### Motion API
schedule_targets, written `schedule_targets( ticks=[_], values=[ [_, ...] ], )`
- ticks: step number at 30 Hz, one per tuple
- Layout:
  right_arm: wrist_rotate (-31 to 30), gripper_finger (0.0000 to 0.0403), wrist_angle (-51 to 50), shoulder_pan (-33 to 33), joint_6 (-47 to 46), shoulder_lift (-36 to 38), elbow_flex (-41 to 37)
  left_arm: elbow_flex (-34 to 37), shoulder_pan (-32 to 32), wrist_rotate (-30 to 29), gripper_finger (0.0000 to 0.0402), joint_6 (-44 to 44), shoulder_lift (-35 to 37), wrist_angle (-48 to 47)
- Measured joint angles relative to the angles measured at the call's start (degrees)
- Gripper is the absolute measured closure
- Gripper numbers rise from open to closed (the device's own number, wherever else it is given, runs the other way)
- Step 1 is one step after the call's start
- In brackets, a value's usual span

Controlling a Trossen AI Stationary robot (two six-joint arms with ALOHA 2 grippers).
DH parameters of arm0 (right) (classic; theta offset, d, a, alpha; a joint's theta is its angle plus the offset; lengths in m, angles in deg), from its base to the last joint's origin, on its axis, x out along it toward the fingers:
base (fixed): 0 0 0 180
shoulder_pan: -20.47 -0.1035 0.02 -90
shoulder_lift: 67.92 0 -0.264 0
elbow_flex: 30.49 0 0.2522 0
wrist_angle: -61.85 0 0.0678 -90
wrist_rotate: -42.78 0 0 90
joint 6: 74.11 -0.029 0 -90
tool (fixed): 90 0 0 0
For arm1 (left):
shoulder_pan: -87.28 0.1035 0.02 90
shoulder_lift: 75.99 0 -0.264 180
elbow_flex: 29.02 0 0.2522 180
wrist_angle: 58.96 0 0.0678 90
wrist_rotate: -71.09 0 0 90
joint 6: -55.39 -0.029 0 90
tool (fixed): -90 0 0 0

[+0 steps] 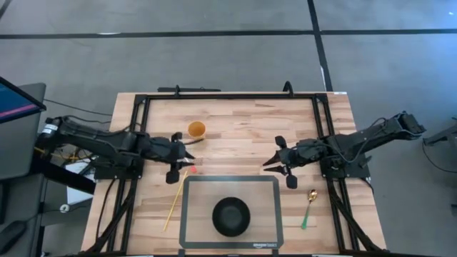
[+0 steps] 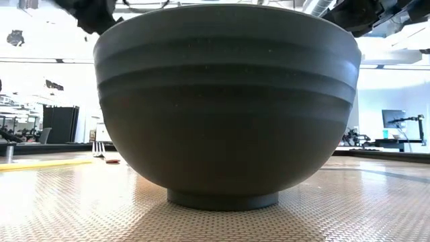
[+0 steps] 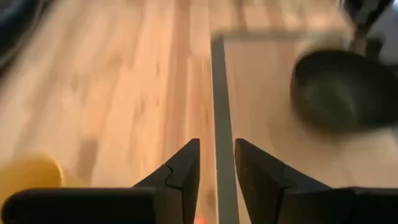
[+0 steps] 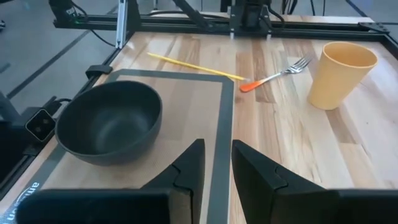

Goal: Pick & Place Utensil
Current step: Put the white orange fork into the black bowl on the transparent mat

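Observation:
A fork with an orange handle (image 4: 273, 76) lies flat on the wood beside a yellow stick (image 4: 193, 66) and an orange cup (image 4: 341, 73). In the high view the fork's handle (image 1: 191, 170) sits just below my left gripper (image 1: 190, 154). A gold spoon with a green handle (image 1: 308, 207) lies right of the grey-bordered mat (image 1: 230, 180). A dark bowl (image 1: 231, 216) stands on the mat. My left gripper (image 3: 216, 163) hovers over the mat's far left corner, its fingers a narrow gap apart. My right gripper (image 1: 268, 163) (image 4: 216, 163) hovers over the mat's far right corner, equally narrow, holding nothing.
The bowl (image 2: 225, 101) fills the low view, with the yellow stick (image 2: 44, 163) and the fork (image 2: 99, 149) behind it on the left. The cup (image 1: 196, 129) stands on the far side of the left gripper. A black frame (image 1: 228, 96) borders the table.

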Motion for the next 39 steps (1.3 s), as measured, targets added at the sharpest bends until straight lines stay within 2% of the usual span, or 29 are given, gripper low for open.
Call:
schedule_targets(
  ticks=[4, 8, 14, 19, 27, 33, 39],
  values=[
    [0.0, 0.0329, 0.21, 0.0, 0.0, -0.01, 0.0, 1.12, -0.33, -0.44, 0.0284, 0.57, -2.8, -7.37],
    [0.0, 0.0329, 1.56, 0.0, 0.16, -0.02, 0.0, 3.93, 1.02, -1.2, 0.0278, 0.95, -6.0, -9.19],
    [0.0, 0.0329, 2.65, 0.12, 1.92, -0.02, 0.0, 7.52, 4.46, -2.58, 0.0272, 0.43, -12.94, -7.88],
    [0.0, 0.0329, 4.77, 0.73, 2.47, -0.02, 0.0, 7.6, 6.94, -5.67, 0.0272, -4.98, -18.49, -6.3],
    [0.0, 0.0329, 4.83, 1.66, 5.14, -0.02, 0.0, 7.4, 11.58, -5.72, 0.0272, -7.16, -25.58, -5.32],
    [0.0, 0.0329, 4.77, 2.43, 5.14, -0.02, 0.0, 7.46, 12.64, -6.06, 0.0272, -8.73, -26.18, -3.61],
    [0.0, 0.0329, 4.61, 2.28, 5.11, -0.02, 0.0, 7.77, 11.86, -6.11, 0.0272, -10.29, -21.58, -3.52]
  ],
)
